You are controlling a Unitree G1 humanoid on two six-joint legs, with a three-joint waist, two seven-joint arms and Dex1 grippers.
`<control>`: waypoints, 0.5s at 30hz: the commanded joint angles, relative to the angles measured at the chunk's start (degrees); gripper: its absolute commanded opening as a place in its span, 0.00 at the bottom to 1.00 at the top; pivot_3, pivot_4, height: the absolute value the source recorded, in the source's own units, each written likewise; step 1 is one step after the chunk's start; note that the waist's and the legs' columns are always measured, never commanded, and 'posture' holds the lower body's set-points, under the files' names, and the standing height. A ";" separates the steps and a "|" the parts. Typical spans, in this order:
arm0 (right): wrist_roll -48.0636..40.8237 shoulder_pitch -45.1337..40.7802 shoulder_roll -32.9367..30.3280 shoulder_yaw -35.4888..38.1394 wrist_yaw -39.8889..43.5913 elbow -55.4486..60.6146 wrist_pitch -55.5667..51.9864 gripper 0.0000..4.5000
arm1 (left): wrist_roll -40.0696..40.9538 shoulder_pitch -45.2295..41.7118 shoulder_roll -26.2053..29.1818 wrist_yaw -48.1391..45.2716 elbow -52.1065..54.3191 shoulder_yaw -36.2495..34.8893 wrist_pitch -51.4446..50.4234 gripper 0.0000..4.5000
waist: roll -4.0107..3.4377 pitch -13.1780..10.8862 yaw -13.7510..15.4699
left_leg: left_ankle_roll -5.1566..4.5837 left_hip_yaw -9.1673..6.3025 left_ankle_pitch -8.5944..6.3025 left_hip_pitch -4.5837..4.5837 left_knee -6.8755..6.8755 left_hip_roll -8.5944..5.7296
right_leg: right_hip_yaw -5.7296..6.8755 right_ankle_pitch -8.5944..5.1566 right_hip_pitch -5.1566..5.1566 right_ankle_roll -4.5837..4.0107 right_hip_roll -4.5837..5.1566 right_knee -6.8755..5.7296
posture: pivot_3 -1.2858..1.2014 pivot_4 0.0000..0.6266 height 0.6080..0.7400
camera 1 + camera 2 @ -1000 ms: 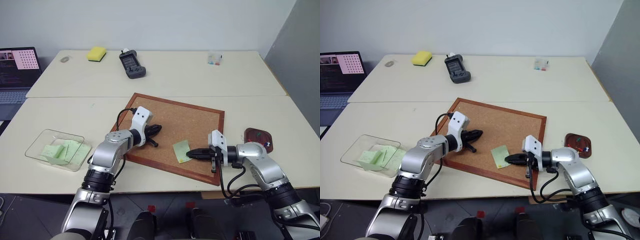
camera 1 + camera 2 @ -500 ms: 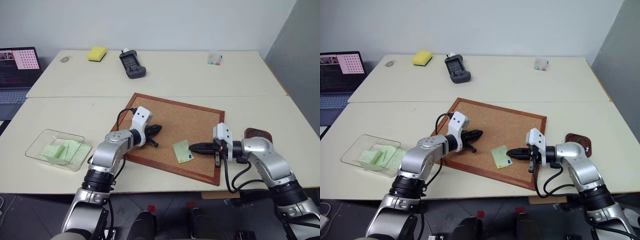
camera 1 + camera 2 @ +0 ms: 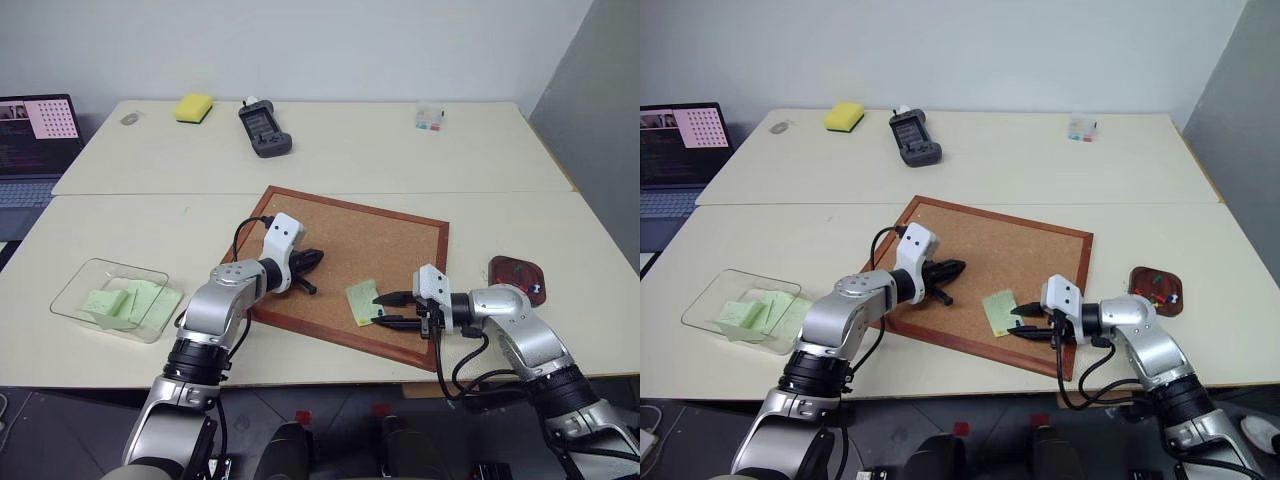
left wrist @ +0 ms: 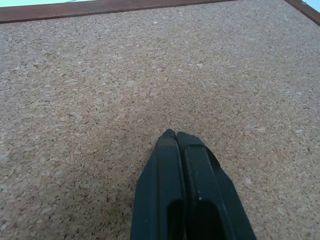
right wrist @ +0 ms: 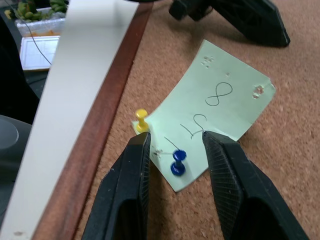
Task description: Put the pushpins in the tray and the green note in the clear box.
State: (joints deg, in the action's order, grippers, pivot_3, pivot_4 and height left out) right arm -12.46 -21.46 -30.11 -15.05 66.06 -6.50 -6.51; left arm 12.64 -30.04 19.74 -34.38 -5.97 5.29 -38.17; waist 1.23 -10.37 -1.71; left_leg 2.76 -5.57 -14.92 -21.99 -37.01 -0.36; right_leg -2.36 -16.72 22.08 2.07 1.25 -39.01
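The note [image 3: 362, 301] lay on the corkboard [image 3: 390, 240] at bench [image 3: 500, 215] centre, pinned by two pushpins [image 5: 178, 162]; clear box [image 3: 75, 290] left, tray [image 3: 517, 273] right.

Two cream tables [image 3: 330, 150] stand pushed together against a plain white wall [image 3: 300, 45], with a grey panel [image 3: 600, 110] alongside.
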 commanded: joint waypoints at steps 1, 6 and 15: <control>-0.23 -0.80 0.33 0.79 0.39 0.02 1.19 0.28 | 0.27 0.58 0.11 0.12 2.30 -0.11 -0.42 0.00 | 0.00 0.00 0.00 | 0.00 0.00 0.00 0.00 0.00 0.00 | 0.00 0.00 0.00 0.00 0.00 0.00 | 0.52 0.24 1.00; -0.60 -0.64 0.33 1.05 0.66 0.12 1.09 0.06 | 0.25 0.21 -0.11 0.17 2.06 -0.13 -0.46 0.00 | 0.00 0.00 0.00 | 0.00 -0.01 0.00 0.00 0.00 0.00 | 0.00 0.00 0.00 0.00 0.00 0.00 | 0.52 0.24 1.00; -8.81 -1.89 0.66 5.43 -0.05 9.34 -7.17 0.00 | 0.00 -0.56 -0.09 -0.22 1.09 0.19 -0.07 0.00 | -0.02 -0.01 -0.03 | -0.01 -0.02 0.00 -0.02 0.00 0.00 | 0.00 0.00 0.02 0.00 0.00 -0.02 | 0.52 0.24 1.00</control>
State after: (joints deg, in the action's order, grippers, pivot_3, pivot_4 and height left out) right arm -16.32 -21.37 -29.73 -13.32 66.28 -4.41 -11.58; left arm 12.59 -29.93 19.84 -34.37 -5.47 5.22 -38.51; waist 1.21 -10.38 -1.74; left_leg 2.75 -5.59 -14.92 -22.02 -37.02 -0.35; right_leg -2.37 -16.72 22.12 2.06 1.25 -39.04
